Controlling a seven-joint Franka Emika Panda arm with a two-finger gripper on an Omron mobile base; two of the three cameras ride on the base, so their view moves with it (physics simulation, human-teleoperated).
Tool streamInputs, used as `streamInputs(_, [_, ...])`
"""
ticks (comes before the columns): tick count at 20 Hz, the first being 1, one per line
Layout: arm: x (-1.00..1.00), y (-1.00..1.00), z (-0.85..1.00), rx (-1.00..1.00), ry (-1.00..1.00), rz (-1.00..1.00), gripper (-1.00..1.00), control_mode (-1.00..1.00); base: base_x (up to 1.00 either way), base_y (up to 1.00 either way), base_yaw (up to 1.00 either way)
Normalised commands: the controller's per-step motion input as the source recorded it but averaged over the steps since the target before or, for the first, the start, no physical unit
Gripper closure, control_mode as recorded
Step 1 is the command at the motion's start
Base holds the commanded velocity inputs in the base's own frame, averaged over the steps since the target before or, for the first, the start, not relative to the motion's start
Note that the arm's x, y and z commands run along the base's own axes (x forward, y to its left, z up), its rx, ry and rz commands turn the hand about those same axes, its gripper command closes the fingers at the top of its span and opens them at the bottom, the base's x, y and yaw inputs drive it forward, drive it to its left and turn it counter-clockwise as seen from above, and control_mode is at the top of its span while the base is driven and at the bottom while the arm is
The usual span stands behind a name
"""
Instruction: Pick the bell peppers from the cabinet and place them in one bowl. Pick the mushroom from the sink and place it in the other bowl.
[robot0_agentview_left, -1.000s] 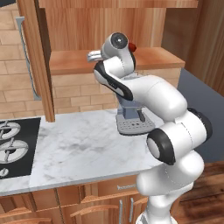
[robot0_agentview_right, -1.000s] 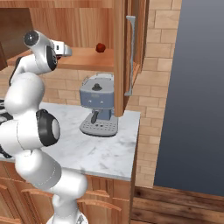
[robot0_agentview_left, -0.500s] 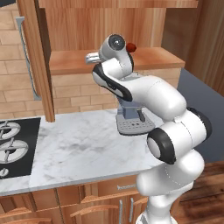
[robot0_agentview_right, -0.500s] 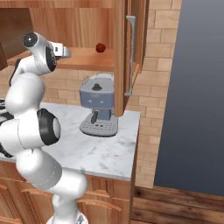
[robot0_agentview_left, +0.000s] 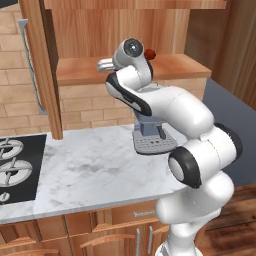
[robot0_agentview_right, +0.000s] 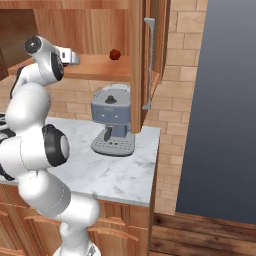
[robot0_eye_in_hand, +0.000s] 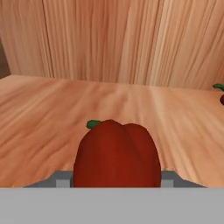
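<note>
Up on the shelf (robot0_eye_in_hand: 43, 113) of the cabinet (robot0_agentview_left: 120, 30), the tool (robot0_eye_in_hand: 114, 177) is reaching in and squeezing the first bell pepper (robot0_eye_in_hand: 114, 157). Its two grey tips are pressing against the pepper's left and right sides, so it looks closed on it. The pepper is sitting low on the wood, with its green stem poking out at the back. The second bell pepper (robot0_agentview_right: 115, 54) is waiting farther along the same shelf, well apart from the first one.

Some things could be going wrong from here. The pepper is round and shiny, so it may be slipping out if the tips are only holding its lower part. Then it could be rolling along the shelf or falling down onto the worktop (robot0_agentview_left: 95, 170).

The arm is bending tightly under the cabinet top. Pulling back too fast or too high may be knocking the pepper against the wood or the open door (robot0_agentview_right: 137, 65).

The coffee machine (robot0_agentview_right: 112, 120) is standing right below the shelf. A dropped pepper could be bouncing off it and getting lost. Coming down too early could be bumping the arm into it.

No bowl is showing, so the carrying may be long, and a weak hold may be letting go on the way.
</note>
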Motion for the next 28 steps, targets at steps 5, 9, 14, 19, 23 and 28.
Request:
streamInputs(5, [-0.45,-0.16,0.50,0.04,0.01,0.00,1.00,-1.00,0.00,0.00,0.00])
streamInputs(9, [-0.94,-0.41,0.36,0.02,0.00,0.00,1.00,-1.00,0.00,0.00,0.00])
streamInputs(14, [-0.99,-0.60,0.10,0.00,-0.01,0.01,1.00,-1.00,0.00,0.00,0.00])
streamInputs(19, [-1.00,-0.52,-0.01,0.03,-0.08,0.03,1.00,-1.00,0.00,0.00,0.00])
streamInputs(23, [-1.00,-0.44,-0.07,0.00,-0.03,0.00,1.00,-1.00,0.00,0.00,0.00])
streamInputs(28, [-1.00,-0.27,-0.24,-0.01,0.05,-0.02,1.00,-1.00,0.00,0.00,0.00])
